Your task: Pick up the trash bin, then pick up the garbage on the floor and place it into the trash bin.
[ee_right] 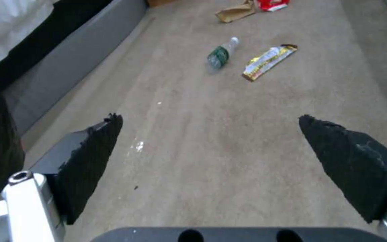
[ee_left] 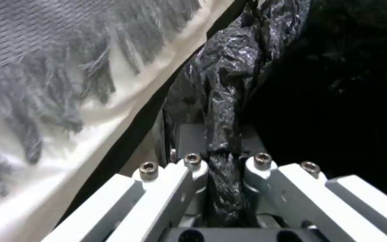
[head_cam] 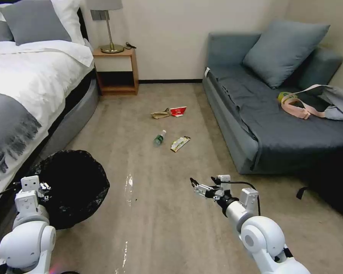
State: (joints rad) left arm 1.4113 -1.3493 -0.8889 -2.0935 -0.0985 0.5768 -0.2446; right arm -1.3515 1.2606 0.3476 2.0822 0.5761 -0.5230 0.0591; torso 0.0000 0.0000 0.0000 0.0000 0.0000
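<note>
Beside the bed (head_cam: 23, 87), left gripper (ee_left: 222, 168) clamped on trash bin (head_cam: 74, 186) liner; right gripper (ee_right: 211, 161) wide open, empty.

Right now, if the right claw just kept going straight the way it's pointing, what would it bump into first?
Probably bare floor: the open right gripper points forward and down. Farther along lie the bottle and snack wrapper.

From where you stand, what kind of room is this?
Probably a hotel-style bedroom: a made bed with white linen, a nightstand holding a lamp, and a grey sofa across the carpet.
</note>
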